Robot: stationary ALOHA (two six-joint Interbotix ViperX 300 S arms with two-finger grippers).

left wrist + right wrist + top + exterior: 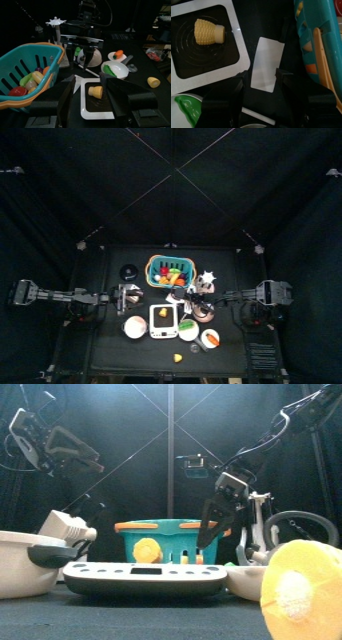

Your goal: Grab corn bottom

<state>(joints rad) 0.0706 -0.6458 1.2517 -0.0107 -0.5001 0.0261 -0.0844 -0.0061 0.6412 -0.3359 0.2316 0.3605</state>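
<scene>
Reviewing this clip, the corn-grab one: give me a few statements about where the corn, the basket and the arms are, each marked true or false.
1. The corn piece lies on the white-rimmed black scale. True.
2. The right gripper is shut on the corn. False: its fingers hang open beside the scale, over a white card, holding nothing.
3. The teal basket holds several toy foods. True.
4. The corn sits inside the basket. False: it is on the scale, outside the basket.
5. The left gripper holds the corn. False: it hangs apart from the corn, empty.
</scene>
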